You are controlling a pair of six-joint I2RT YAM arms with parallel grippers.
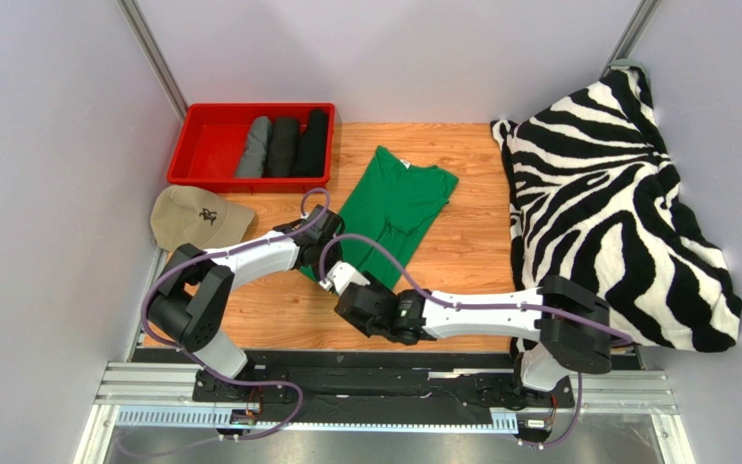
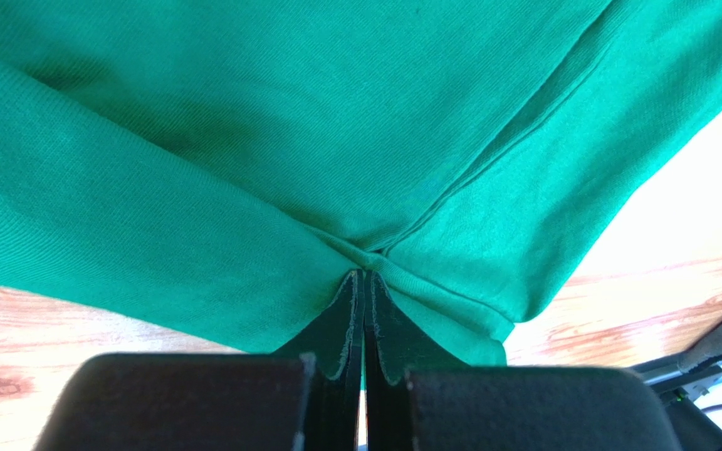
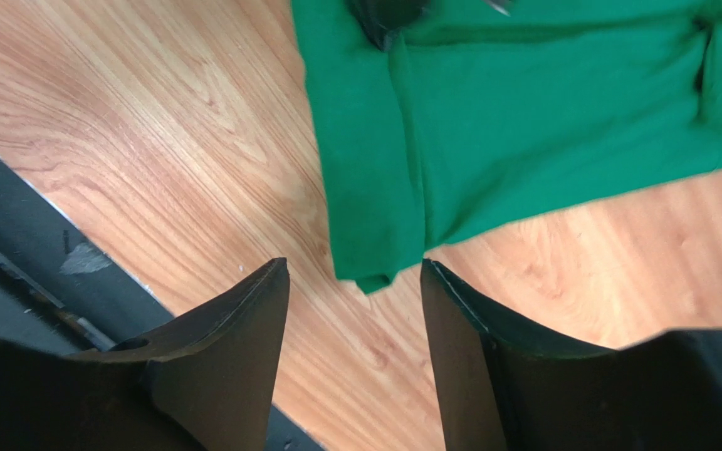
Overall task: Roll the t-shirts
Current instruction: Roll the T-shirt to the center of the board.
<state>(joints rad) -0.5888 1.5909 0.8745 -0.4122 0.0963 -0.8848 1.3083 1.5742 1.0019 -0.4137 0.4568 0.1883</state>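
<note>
The bright green t-shirt [image 1: 399, 198] lies folded lengthwise on the wooden table, neck to the far side. My left gripper [image 1: 325, 232] is at its near left edge; in the left wrist view the gripper [image 2: 365, 282] is shut on a pinch of the green fabric [image 2: 336, 122]. My right gripper [image 1: 334, 277] is open just near the shirt's bottom corner. In the right wrist view the gripper [image 3: 353, 271] has spread jaws, and the shirt's corner [image 3: 367, 272] lies on the wood just ahead of the tips. Grey, dark grey and black rolled shirts [image 1: 283, 145] lie in the red bin.
The red bin [image 1: 201, 145] stands at the back left. A beige cap [image 1: 196, 217] lies in front of it, beside the left arm. A zebra-striped blanket [image 1: 617, 203] is heaped along the right side. The table's black front edge [image 3: 16, 254] is close behind the right gripper.
</note>
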